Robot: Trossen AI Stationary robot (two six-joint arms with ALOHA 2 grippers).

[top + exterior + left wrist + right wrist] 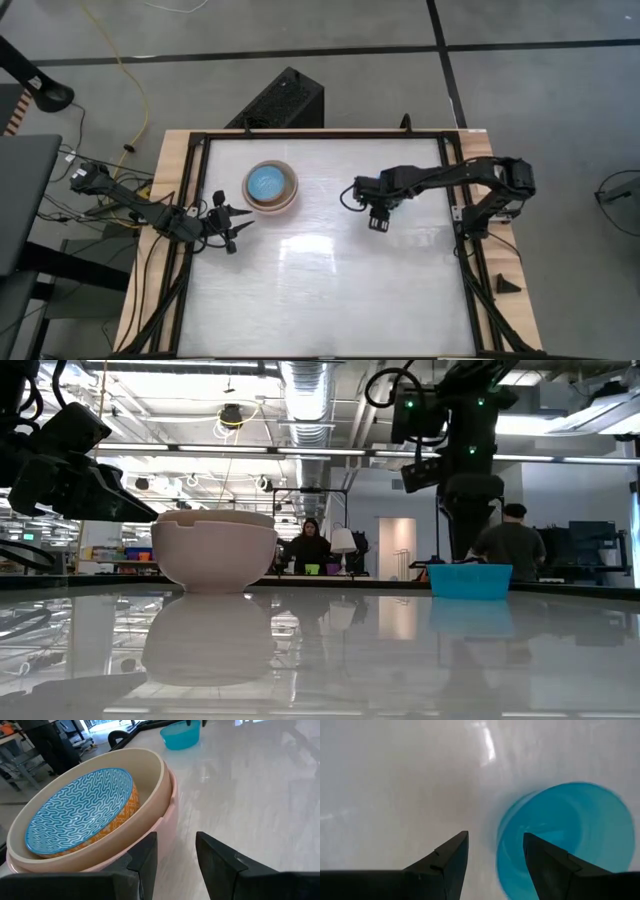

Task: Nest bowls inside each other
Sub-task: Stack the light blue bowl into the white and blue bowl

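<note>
A stack of bowls (270,187) stands at the table's far left: a salmon-pink bowl (167,815) outermost, a cream one (150,775) inside it, and a blue-patterned bowl (80,810) with an orange outside lying tilted within. My left gripper (175,855) is open, just beside the stack's near-left side (236,224). A small teal bowl (470,580) sits alone on the table right of centre. My right gripper (492,855) hangs open over it, pointing down, its fingers standing on either side of the teal bowl's rim (507,845). In the high view the gripper (378,218) hides the teal bowl.
A black ribbed box (285,100) stands beyond the table's far edge, and a small black wedge (505,284) lies on the wooden border at the right. The white tabletop (330,290) is bare toward the near edge. People stand in the room behind (510,540).
</note>
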